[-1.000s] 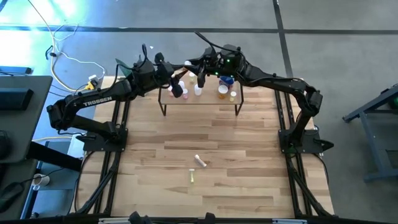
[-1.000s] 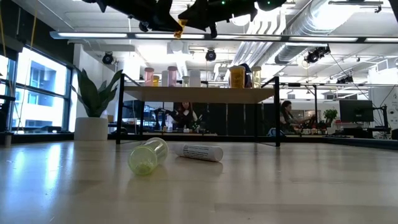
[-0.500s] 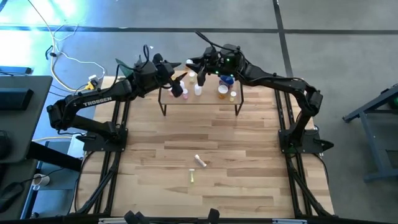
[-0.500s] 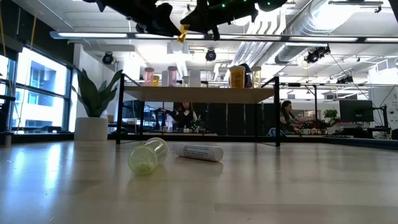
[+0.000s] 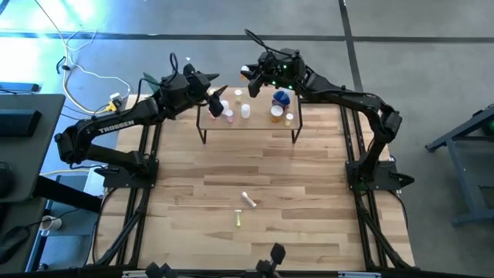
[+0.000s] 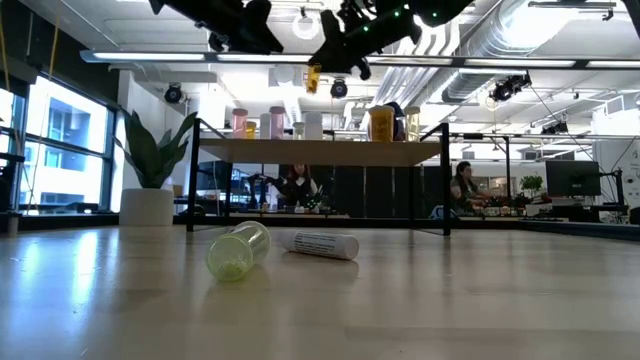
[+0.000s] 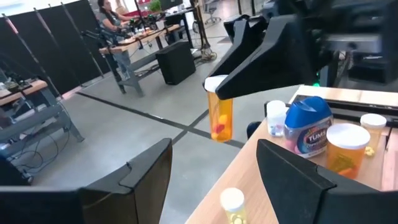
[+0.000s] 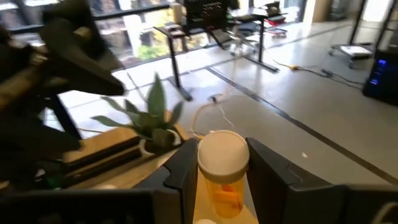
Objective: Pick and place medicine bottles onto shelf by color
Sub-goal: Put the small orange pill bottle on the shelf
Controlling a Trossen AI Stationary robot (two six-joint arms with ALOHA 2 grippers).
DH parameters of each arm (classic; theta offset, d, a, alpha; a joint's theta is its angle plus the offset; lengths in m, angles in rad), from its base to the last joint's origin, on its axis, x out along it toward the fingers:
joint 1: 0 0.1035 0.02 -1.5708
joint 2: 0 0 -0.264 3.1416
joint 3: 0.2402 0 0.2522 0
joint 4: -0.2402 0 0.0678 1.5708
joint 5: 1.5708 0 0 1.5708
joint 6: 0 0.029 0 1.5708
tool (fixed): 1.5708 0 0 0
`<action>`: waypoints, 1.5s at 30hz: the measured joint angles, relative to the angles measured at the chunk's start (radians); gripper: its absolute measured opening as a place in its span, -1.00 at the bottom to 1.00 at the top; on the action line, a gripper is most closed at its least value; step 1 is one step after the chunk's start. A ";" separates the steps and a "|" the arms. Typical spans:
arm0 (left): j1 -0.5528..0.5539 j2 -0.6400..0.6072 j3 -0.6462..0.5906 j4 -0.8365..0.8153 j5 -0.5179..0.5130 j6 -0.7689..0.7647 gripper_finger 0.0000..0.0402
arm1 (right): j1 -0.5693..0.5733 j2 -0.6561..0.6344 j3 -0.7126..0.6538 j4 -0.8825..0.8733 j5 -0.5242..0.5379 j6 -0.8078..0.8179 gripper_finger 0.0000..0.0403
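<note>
orange bottle held aloft over the middle of the shelf — right claw clamped on it

the right gripper [image 8: 221,177] pinches a small orange bottle [image 7: 220,115] with a white cap, upright, above the shelf [image 5: 247,123] at the far end of the table [image 5: 247,185]. the left gripper [image 7: 211,180] hangs just left of it with its fingers spread wide and nothing between them. on the shelf stand more bottles — pink ones [image 6: 258,122] to the left, white in the middle, an orange one [image 7: 345,146] and the blue bottle [image 7: 308,124] to the right. nearer on the table lie a yellow-green bottle [image 6: 238,250] and a white bottle [image 6: 323,244] (both on their sides). a potted plant [image 6: 152,165] stands far left.
</note>
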 joint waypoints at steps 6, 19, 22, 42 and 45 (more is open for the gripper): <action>0.001 -0.011 0.000 0.000 0.000 0.003 0.12 | -0.012 0.009 0.000 -0.040 0.056 0.003 -0.51; 0.005 -0.010 0.000 0.000 0.003 0.004 0.12 | -0.011 0.078 0.000 -0.103 0.080 0.080 -0.51; 0.005 -0.010 0.000 0.000 0.003 0.004 0.12 | -0.011 0.095 0.000 -0.113 0.090 0.100 -0.51; 0.005 -0.010 0.000 0.000 0.004 0.004 0.12 | -0.011 0.140 0.000 -0.226 0.106 0.086 -0.51; 0.005 -0.010 0.000 0.000 0.004 0.004 0.12 | -0.011 0.140 0.000 -0.223 0.106 0.086 -0.51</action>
